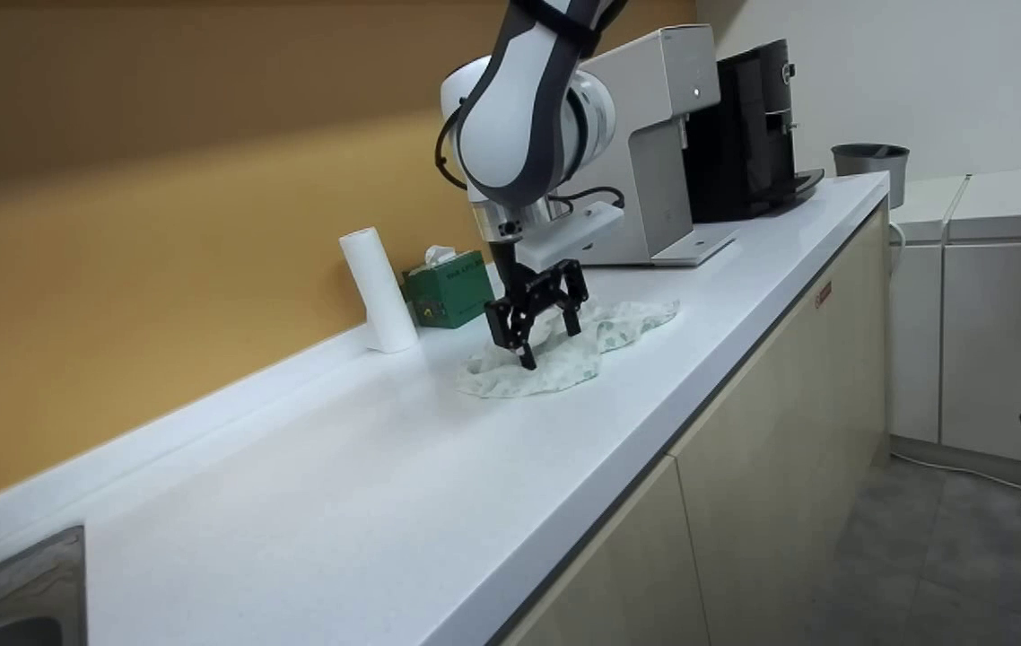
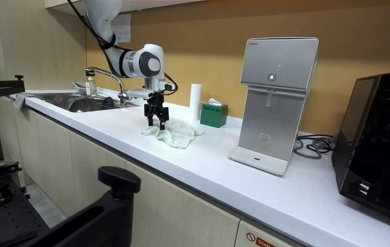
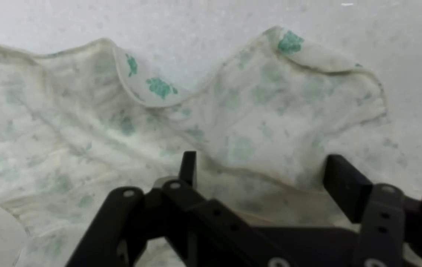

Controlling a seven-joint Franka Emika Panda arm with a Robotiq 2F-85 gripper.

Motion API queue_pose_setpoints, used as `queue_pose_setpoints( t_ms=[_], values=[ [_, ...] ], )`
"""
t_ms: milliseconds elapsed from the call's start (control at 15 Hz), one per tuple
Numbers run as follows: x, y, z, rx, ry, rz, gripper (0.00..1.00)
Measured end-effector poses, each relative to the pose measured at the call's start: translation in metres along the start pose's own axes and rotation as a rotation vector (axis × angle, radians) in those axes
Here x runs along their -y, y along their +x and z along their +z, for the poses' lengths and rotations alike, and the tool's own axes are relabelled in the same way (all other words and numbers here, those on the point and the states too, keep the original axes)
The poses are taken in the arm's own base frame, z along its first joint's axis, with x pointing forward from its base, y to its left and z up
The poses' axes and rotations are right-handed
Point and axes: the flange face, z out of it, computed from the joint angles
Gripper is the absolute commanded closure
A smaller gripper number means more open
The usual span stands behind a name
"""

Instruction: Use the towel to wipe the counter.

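Note:
A white towel with green floral prints lies spread and crumpled on the white counter (image 1: 340, 484). It shows in both exterior views, as the towel (image 1: 564, 366) and the towel (image 2: 178, 135), and the towel (image 3: 240, 111) fills much of the wrist view with folds and curled edges. My gripper (image 1: 551, 345) is black and points down over the towel. It also shows in an exterior view (image 2: 156, 125). In the wrist view the gripper (image 3: 262, 163) has its fingers wide apart, with towel folds below and between the tips. Whether the tips touch the cloth, I cannot tell.
A paper towel roll (image 2: 195, 102) and a green tissue box (image 2: 214, 115) stand by the wall behind the towel. A silver water dispenser (image 2: 273, 113) and a black machine (image 2: 380, 144) stand further along. A sink (image 1: 17, 583) lies at the opposite end.

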Motion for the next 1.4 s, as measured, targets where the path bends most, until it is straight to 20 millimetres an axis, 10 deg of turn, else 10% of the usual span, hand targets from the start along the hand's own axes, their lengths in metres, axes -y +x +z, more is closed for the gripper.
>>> queue_pose_setpoints(
  t_ms=[600,1400],
  values=[
    [-0.002,0.000,0.006,0.016,0.019,-0.007,0.99],
    [-0.079,-0.031,0.003,0.062,0.006,0.136,0.99]
  ],
)
